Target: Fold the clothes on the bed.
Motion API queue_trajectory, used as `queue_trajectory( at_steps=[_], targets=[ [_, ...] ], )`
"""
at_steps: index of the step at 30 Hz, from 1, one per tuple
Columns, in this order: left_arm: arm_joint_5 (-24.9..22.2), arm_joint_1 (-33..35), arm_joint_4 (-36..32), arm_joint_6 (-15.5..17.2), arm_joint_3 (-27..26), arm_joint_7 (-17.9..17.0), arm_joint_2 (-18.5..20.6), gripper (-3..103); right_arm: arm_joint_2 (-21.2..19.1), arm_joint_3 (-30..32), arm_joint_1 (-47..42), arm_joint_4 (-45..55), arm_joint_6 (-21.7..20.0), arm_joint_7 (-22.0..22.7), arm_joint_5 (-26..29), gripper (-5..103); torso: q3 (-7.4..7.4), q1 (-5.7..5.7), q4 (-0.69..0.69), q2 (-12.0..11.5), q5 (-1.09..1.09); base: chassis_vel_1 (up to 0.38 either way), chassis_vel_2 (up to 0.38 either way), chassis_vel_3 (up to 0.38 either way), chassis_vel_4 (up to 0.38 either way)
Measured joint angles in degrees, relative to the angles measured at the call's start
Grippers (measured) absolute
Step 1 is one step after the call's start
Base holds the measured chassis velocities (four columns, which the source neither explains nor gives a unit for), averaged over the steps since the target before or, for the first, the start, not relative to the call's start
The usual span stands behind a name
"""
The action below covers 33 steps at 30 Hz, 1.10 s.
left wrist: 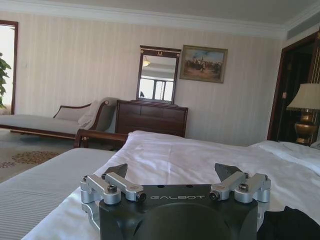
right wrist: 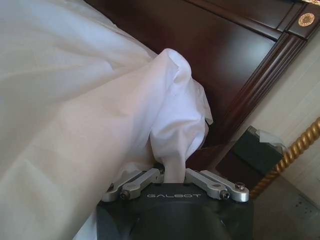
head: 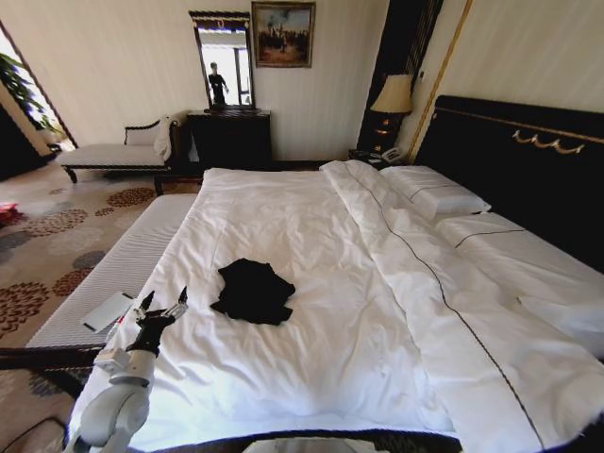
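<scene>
We see the clothes (head: 252, 291) as soft matt black cloth, the bed (head: 311, 236) in smooth white cotton, our left gripper (left wrist: 174, 175) matt black with brushed metal links, glossy dark wooden headboard (right wrist: 220, 55).

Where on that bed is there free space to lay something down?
The duvet is bare between the black T-shirt and the pillows, also between shirt and foot edge. It is crowded at the left edge, where the left hand hovers open.
</scene>
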Motion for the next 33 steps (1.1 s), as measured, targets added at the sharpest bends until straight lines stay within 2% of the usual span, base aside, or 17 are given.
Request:
queue_trajectory(
  at_steps=[4,6,11,17,20,26,33],
  targets=[
    [0.0,-0.2,0.0,0.0,0.1,0.0,-0.1,98,0.4,-1.0,0.5,-2.5,1.6,0.0,-1.6,1,0.0,0.0,0.0,0.0,0.0,0.0,0.0,0.0,0.0],
    [0.1,-0.2,0.0,0.0,0.1,0.0,-0.1,102,0.7,-1.8,1.2,-4.5,2.7,0.1,-2.8,1,0.0,0.0,0.0,0.0,0.01,0.0,0.0,0.0,0.0],
    [0.2,-0.2,-0.2,0.1,0.2,-0.1,-0.1,97,0.8,-2.5,1.7,-6.7,4.1,0.3,-3.5,1,0.0,0.0,0.0,0.0,0.01,0.0,0.0,0.0,0.0],
    [0.5,0.0,-0.3,0.1,0.3,-0.1,-0.3,101,0.7,-2.6,1.9,-7.7,4.6,0.4,-3.6,1,0.0,0.0,0.0,0.0,0.01,0.0,0.0,0.0,0.0],
    [0.7,0.1,-0.5,0.1,0.4,-0.1,-0.4,97,0.3,-2.6,2.2,-9.2,5.3,0.5,-5.0,1,0.0,0.0,0.01,0.0,0.01,0.0,0.0,0.0,0.0],
    [0.7,0.3,-0.7,0.1,0.4,-0.2,-0.5,101,-0.3,-2.9,3.0,-12.9,7.9,0.6,-8.5,1,0.0,0.0,0.01,0.0,0.02,0.0,0.0,0.0,0.0],
    [0.7,0.5,-0.9,0.1,0.3,-0.3,-0.7,99,-0.1,-3.5,3.7,-13.8,7.9,1.3,-8.8,1,0.0,0.0,-0.02,0.0,0.0,0.0,0.0,0.0,0.0]
  ],
)
